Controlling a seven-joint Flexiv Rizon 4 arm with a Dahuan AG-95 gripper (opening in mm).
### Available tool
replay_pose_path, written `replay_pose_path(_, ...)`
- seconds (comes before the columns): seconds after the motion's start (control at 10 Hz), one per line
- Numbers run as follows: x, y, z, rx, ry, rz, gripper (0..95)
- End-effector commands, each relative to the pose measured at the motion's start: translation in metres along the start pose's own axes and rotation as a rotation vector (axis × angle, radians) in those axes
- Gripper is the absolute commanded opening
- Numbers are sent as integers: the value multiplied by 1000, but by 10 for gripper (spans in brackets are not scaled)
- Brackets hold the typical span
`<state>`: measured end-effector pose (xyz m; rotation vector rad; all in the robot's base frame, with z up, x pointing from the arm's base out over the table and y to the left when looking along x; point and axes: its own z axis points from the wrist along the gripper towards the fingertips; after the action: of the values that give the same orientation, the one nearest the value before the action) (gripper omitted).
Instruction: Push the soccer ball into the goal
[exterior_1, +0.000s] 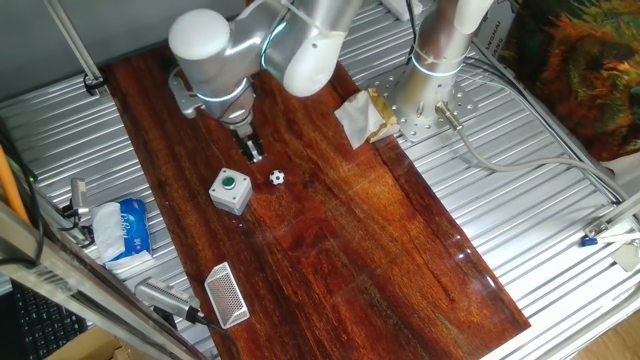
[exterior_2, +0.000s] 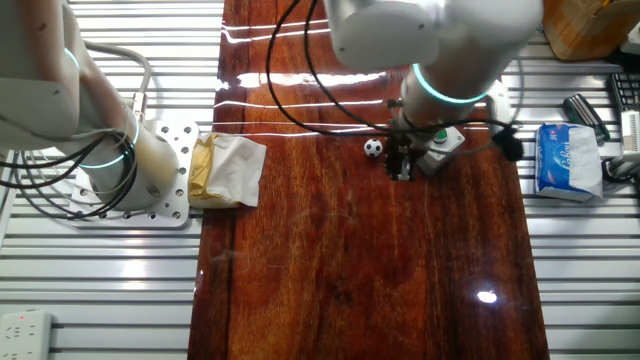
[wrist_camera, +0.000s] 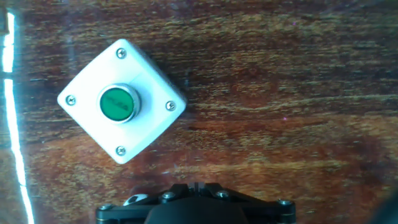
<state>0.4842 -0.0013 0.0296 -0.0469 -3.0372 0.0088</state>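
So far the soccer ball (exterior_1: 277, 177) has not gone in. It sits on the bench (exterior_1: 380, 250) just beside the button box (exterior_1: 230, 191), well apart from the goal (exterior_1: 227, 295). The fingers (exterior_1: 254, 153) hang near the ball, and they look pressed together.

Button box (wrist_camera: 122, 101): grey-white square housing, set cornerwise on the wood table (wrist_camera: 280, 93), four corner screws, round green button (wrist_camera: 117, 104) at centre. Gripper (wrist_camera: 194, 202): dark body along the bottom edge, fingers not discernible. Ball (wrist_camera: 135, 200): a sliver at the gripper's left.
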Motion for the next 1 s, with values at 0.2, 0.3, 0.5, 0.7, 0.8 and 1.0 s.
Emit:
replay_pose_path(0.2, 5, 9, 13, 7, -11, 1, 0)
replay_pose_path(0.3, 6, 16, 16, -7, -15, 23, 0)
replay_pose_path(0.5, 1, 31, 14, -22, -14, 69, 0)
replay_pose_path(0.7, -7, 62, 9, -44, -11, 141, 0)
replay_pose_path(0.8, -9, 73, 7, -43, -10, 157, 0)
replay_pose_path(1.0, -8, 73, 6, -32, -12, 152, 0)
